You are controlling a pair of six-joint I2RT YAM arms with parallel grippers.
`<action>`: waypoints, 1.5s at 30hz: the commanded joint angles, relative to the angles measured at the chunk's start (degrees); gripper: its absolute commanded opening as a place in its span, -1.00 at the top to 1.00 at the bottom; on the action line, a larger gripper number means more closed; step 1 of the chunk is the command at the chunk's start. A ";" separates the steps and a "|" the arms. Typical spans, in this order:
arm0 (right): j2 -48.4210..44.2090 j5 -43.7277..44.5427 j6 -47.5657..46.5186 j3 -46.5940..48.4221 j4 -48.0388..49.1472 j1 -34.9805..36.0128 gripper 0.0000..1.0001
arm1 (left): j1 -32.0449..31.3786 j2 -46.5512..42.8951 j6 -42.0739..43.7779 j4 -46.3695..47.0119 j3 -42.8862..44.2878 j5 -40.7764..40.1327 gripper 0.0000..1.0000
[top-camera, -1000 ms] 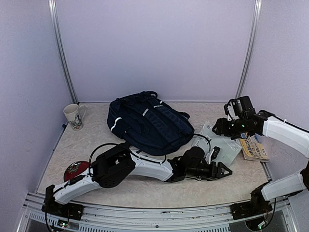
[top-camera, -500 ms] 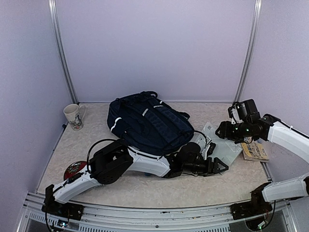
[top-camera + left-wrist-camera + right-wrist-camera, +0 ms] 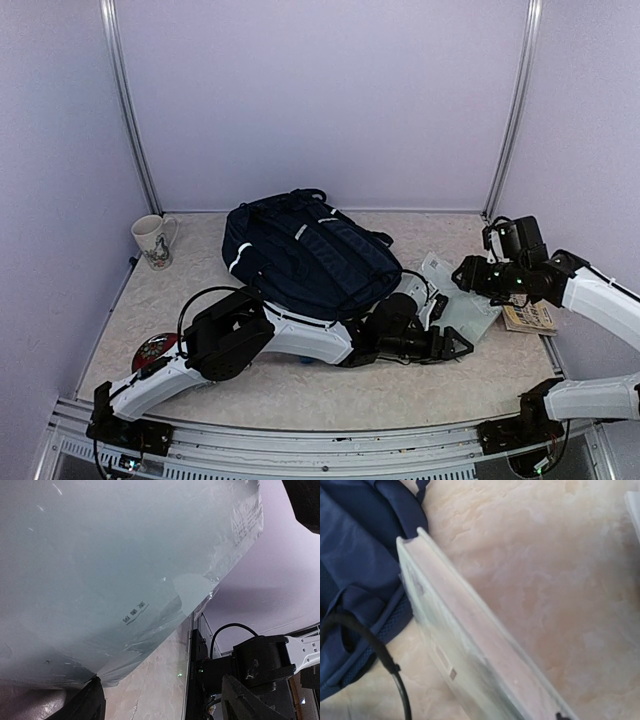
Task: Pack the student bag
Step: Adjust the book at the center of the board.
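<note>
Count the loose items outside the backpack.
4: a mug at far left, a red round item at front left, a pale green hardcover book in clear wrap right of the backpack, and a printed booklet at the right edge. The arms may hide more.

The navy-blue student bag (image 3: 305, 255) with white stripe trim lies flat toward the table's (image 3: 200, 285) back.
</note>
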 commanded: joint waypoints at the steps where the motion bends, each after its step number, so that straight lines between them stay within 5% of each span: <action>1: -0.64 -2.41 3.27 -4.30 -9.16 0.49 -0.25 | 1.78 2.10 2.64 -8.44 -0.80 -5.30 -0.56; 18: -4.64 -0.35 6.35 -8.05 -12.24 -0.29 -0.27 | 1.74 2.18 3.69 -8.61 -0.67 -5.91 -0.57; 31: -4.43 2.20 9.06 -10.83 -7.37 -6.67 -0.55 | 1.75 2.19 4.04 -8.63 -0.56 -5.85 -0.59; 37: -0.84 -6.69 0.93 -12.55 2.80 -19.74 -0.47 | 1.74 1.78 4.28 -8.30 -1.20 -5.76 -0.63; 45: 13.02 -6.56 -10.80 -1.91 3.20 -21.30 -0.43 | 1.46 -5.32 5.36 -4.12 -10.94 -12.72 -0.66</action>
